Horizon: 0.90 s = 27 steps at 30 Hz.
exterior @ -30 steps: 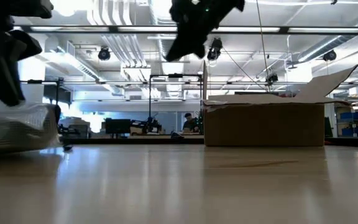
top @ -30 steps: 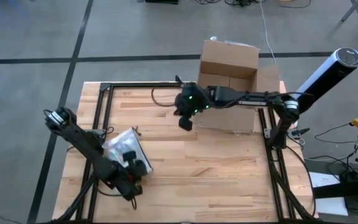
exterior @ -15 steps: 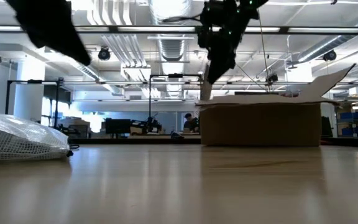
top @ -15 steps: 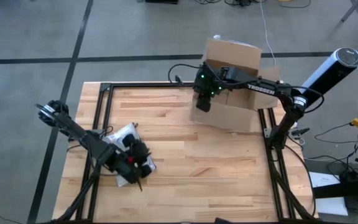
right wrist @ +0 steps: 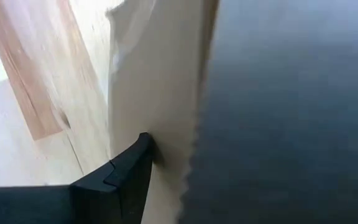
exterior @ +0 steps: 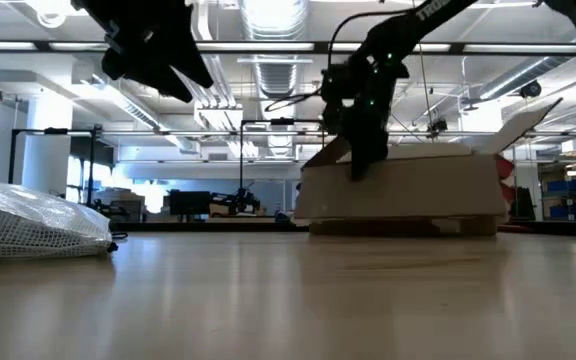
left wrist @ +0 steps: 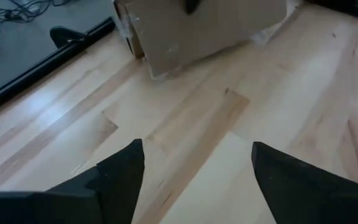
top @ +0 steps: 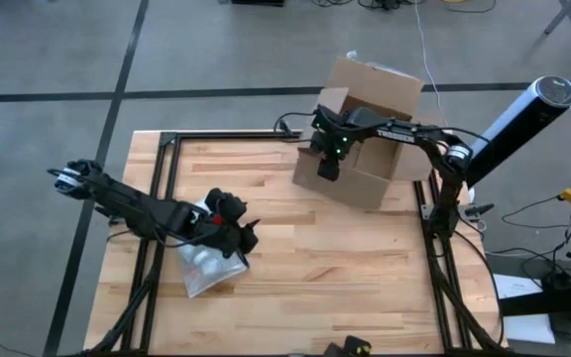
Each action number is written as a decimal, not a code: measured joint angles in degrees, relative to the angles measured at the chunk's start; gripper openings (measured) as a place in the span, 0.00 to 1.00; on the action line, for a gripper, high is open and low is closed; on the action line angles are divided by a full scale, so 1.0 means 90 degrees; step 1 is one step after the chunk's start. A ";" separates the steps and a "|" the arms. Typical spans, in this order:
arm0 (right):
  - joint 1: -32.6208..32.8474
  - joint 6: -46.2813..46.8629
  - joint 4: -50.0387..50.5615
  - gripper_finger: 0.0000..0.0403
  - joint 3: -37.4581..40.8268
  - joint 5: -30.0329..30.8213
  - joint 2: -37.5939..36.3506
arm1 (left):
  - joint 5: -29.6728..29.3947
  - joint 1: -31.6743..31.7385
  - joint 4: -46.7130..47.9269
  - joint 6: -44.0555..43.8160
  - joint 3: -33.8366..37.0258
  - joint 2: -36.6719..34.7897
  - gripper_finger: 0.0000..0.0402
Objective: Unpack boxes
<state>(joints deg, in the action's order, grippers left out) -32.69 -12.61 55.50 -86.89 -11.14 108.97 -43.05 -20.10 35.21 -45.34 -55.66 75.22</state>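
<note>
Left claw (left wrist: 194, 180) apart above table, right claw (top: 331, 165) straddling box (top: 365, 149) wall, gap unclear

A large open-plan lab or workshop: exposed silver ceiling ducts (exterior: 268, 20), strip lights, distant workstations (exterior: 193, 205), grey concrete floor (top: 216, 50).

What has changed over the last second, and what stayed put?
The left gripper let go of the mesh pouch, now lying on the table, and swung toward the centre, fingers open. The right gripper moved back to the cardboard box's near edge; the box turned and shifted. The table frame stayed.
</note>
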 joint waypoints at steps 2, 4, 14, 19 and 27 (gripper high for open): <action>0.0002 0.0016 0.0021 0.46 0.0020 0.0004 0.0233 | 0.0002 0.0079 -0.0020 -0.0002 0.0000 -0.0001 0.70; 0.0002 0.0015 0.0038 0.43 0.0026 0.0005 0.0405 | 0.0000 0.0097 -0.0028 -0.0005 0.0000 -0.0005 0.70; 0.0057 0.0035 0.0101 0.02 -0.0032 -0.0304 0.0260 | 0.0007 0.0124 -0.0038 -0.0015 0.0000 -0.0007 0.69; 0.0065 0.0462 0.0060 0.01 -0.0297 -0.1033 -0.0169 | -0.0056 0.0126 -0.0033 -0.0004 0.0000 -0.0009 0.68; 0.0213 0.2052 -0.1447 0.00 -0.0586 -0.2308 -0.1367 | -0.0777 0.0126 -0.0061 -0.0135 0.0000 -0.0227 0.68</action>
<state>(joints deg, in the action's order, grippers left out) -30.77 5.86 42.48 -92.16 -31.91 96.67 -50.04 -18.96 34.66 -46.56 -55.66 73.18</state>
